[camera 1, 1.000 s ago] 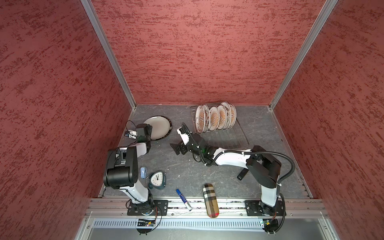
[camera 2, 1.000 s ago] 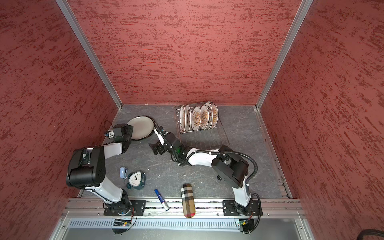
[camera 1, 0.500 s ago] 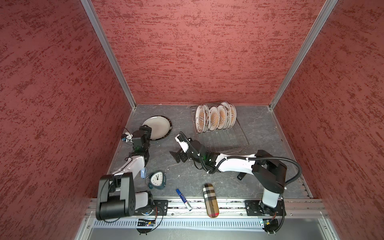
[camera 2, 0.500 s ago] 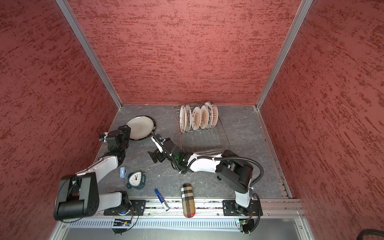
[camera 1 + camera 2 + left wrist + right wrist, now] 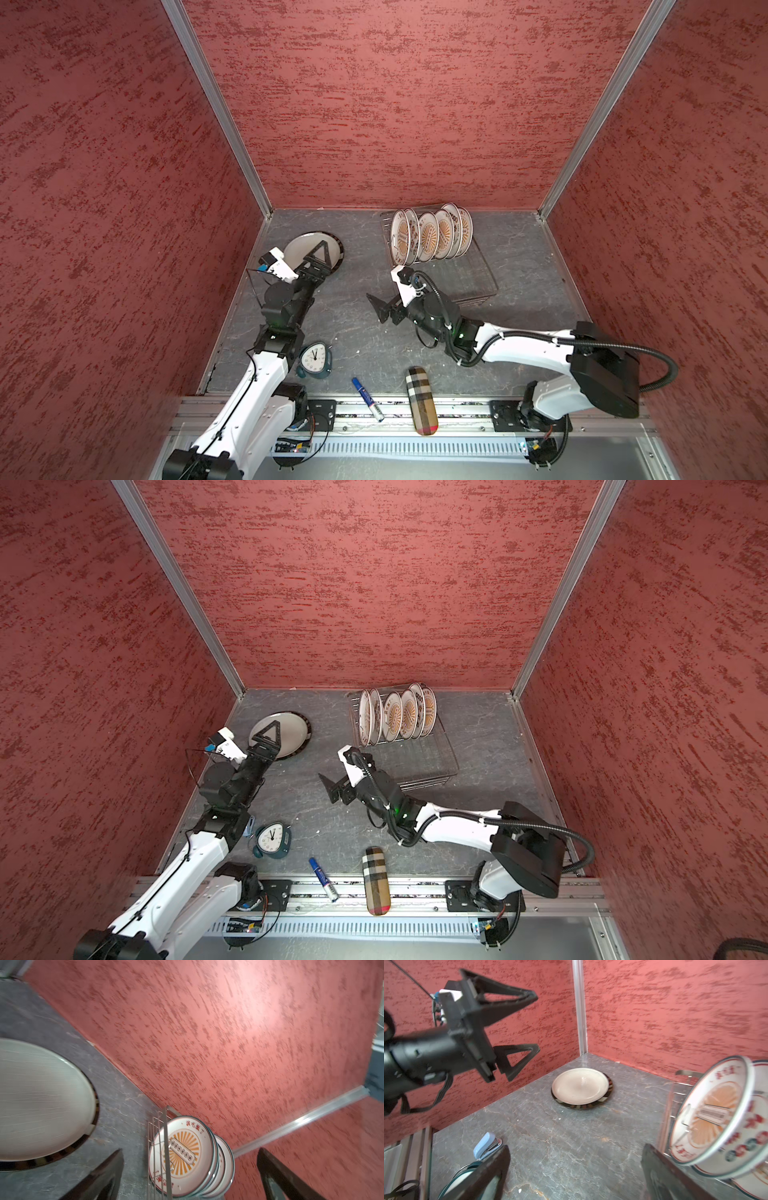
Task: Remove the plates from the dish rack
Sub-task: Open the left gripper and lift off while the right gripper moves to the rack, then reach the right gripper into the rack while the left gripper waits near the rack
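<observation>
Although red Chinese characters are printed around the rim of the round white plates with an orange sunburst point(image 5: 182, 1153), they are too blurred in the left wrist view to be read, and too small in both top views. These plates are stood upright in a row at the upper end of the silver wire dish rack point(image 5: 478, 282), in the upper middle of both top views. A larger grey-white plate with a dark rim point(image 5: 297, 247) is laid flat on the dark grey marbled table point(image 5: 353, 332), left of the rack and apart from it.

The left gripper point(image 5: 537, 1022) is seen over this plate in the top views. The right wrist view, at its upper left, shows both fingers: the jaws are spread wide, with nothing between them. The right gripper point(image 5: 374, 308) is placed at the lower left of the rack, its jaws also spread and empty.

Black numerals are seen on the white face of the teal alarm clock point(image 5: 315, 360). At the lower edge of the table a blue marker pen point(image 5: 368, 399) and a beige checkered oblong case point(image 5: 422, 401) are laid; the writing on the pen's white label cannot be read. A light blue stapler point(image 5: 485, 1145) is shown clearly in the right wrist view only.
</observation>
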